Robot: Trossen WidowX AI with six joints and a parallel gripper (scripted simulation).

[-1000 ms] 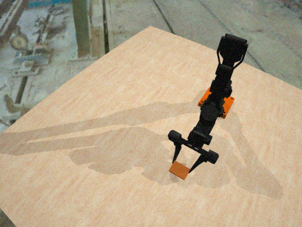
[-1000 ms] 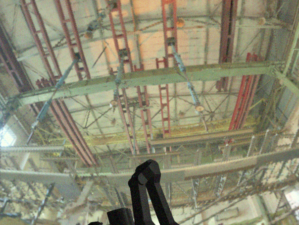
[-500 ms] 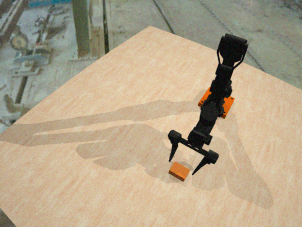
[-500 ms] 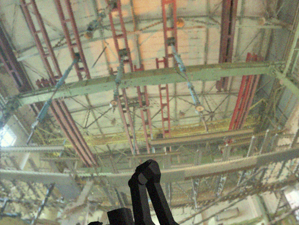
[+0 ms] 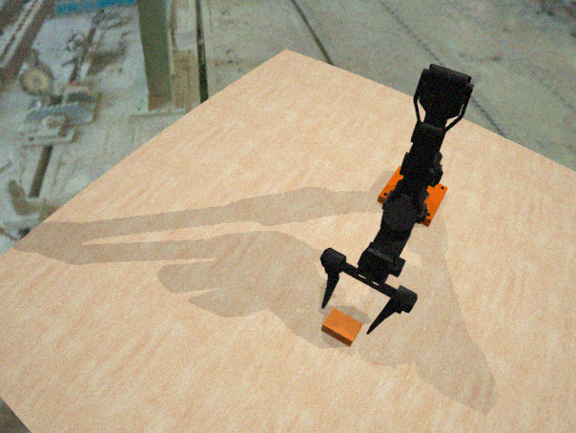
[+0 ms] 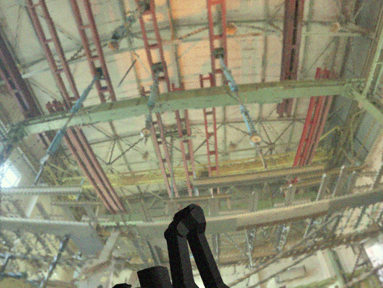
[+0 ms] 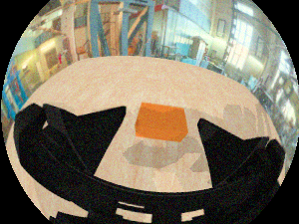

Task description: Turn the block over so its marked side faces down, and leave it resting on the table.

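The orange block [image 5: 341, 326] [image 7: 160, 121] lies on the wooden table [image 5: 119, 343] [image 7: 110, 81], a broad plain orange face up. No mark shows on the faces in view; its underside is hidden. My black gripper [image 5: 345, 319] [image 7: 162, 113] is open and empty. Its fingertips stand apart, one toward each side of the block, with gaps between fingers and block in the wrist view. In the top view the fingertips are just on the arm's side of the block. The exterior view shows neither the block nor the fingers.
The arm's orange base plate [image 5: 435, 205] is on the table behind the gripper. Arm shadows fall across the table and around the block. The exterior view shows part of the black arm [image 6: 190, 222] against an industrial hall background.
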